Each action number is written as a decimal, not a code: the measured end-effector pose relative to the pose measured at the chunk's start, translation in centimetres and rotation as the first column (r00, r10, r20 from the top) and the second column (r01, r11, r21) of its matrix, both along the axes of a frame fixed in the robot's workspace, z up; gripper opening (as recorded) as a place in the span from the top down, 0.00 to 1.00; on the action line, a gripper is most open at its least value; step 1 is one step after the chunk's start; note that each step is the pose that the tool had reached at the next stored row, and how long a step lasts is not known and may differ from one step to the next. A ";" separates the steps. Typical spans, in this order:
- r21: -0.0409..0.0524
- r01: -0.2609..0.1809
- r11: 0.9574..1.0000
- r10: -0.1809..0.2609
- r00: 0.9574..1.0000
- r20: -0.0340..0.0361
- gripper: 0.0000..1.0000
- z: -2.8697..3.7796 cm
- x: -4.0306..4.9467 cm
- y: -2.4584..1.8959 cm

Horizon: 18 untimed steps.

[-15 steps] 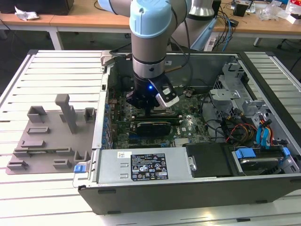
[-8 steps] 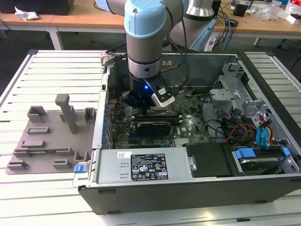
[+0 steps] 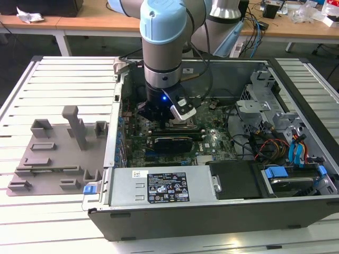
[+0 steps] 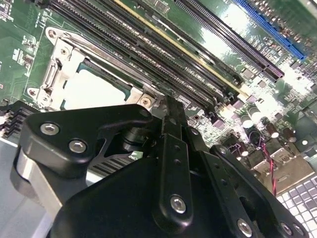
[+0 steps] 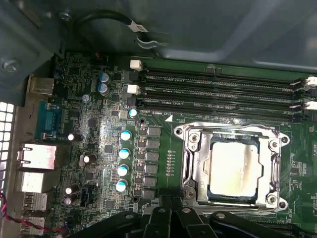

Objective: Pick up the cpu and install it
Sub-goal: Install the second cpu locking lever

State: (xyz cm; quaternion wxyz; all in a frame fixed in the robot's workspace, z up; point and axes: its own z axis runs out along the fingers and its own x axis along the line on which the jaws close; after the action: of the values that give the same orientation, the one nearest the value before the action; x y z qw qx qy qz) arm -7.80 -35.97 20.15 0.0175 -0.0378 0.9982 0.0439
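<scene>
Cpu (image 5: 233, 168) seated flat inside the metal-framed socket (image 5: 190, 163) of the green motherboard (image 5: 99, 148), beside the memory slots (image 5: 223, 91) in both wrist views. Pincer (image 5: 171, 206) just above the socket's edge, apparently holding nothing; it is fully shut. Computer case (image 3: 212, 203) lies open on the slatted counter (image 3: 58, 79), right of the grey tray (image 3: 47, 159) in the exterior view.

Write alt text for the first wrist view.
A silvery cpu sits inside the metal-framed motherboard socket, seen from close above. Black parts of the end effector edge the frame nearest the socket; empty memory slots and blue-topped capacitors lie on the green motherboard around it.
</scene>
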 end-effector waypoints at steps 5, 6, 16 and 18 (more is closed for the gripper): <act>0.002 -0.001 1.000 0.001 1.000 0.000 0.89 -0.30 0.01 0.00; 0.002 -0.001 1.000 0.001 1.000 0.001 0.89 -0.06 0.02 0.00; -0.017 -0.001 1.000 0.001 1.000 0.000 0.89 1.49 3.07 0.54; -0.019 -0.001 1.000 0.001 1.000 -0.001 0.89 1.48 3.81 0.88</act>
State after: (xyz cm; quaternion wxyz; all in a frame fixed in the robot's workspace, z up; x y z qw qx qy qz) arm -3.99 -35.09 21.63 0.0167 -0.0386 0.9985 0.0347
